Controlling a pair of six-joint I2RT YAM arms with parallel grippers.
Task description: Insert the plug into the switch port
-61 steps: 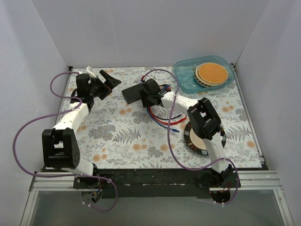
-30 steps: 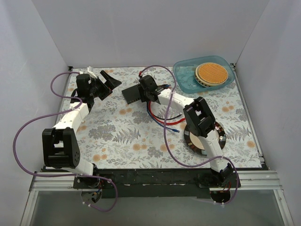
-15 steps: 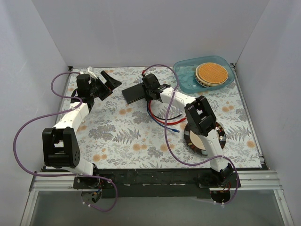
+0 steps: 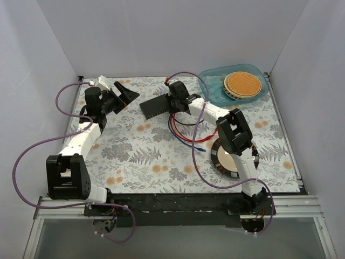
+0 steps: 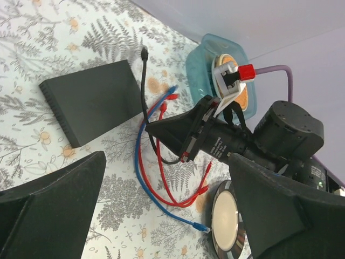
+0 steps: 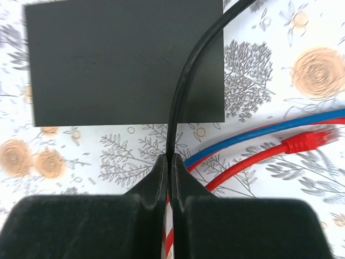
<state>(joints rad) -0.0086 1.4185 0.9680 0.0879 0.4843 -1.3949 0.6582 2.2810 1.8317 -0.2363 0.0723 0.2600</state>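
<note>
The switch is a flat matte-black box (image 4: pixel 155 107) (image 5: pixel 91 100) (image 6: pixel 124 59). Its ports run along the ribbed long edge (image 5: pixel 55 114), too small to tell apart. A black cable (image 6: pixel 180 91) crosses the box's corner and ends in a black plug (image 5: pixel 144 52) sticking up in the air above the cloth. My right gripper (image 6: pixel 171 161) (image 4: pixel 176 103) (image 5: pixel 186 137) is shut on this black cable a good way from the plug. My left gripper (image 5: pixel 166 181) (image 4: pixel 122 94) hovers wide open and holds nothing, left of the box.
Red cables (image 6: pixel 302 143) and a blue cable (image 5: pixel 161 208) loop on the floral cloth beside the box. A round black-rimmed dish (image 4: pixel 233 159) sits by the right arm. A blue bowl (image 4: pixel 233 85) with a wicker disc is at the back right.
My right gripper's jaws have closed on the black cable and the wrist has shifted a little to the right. The left arm has turned slightly, with its jaws still wide.
</note>
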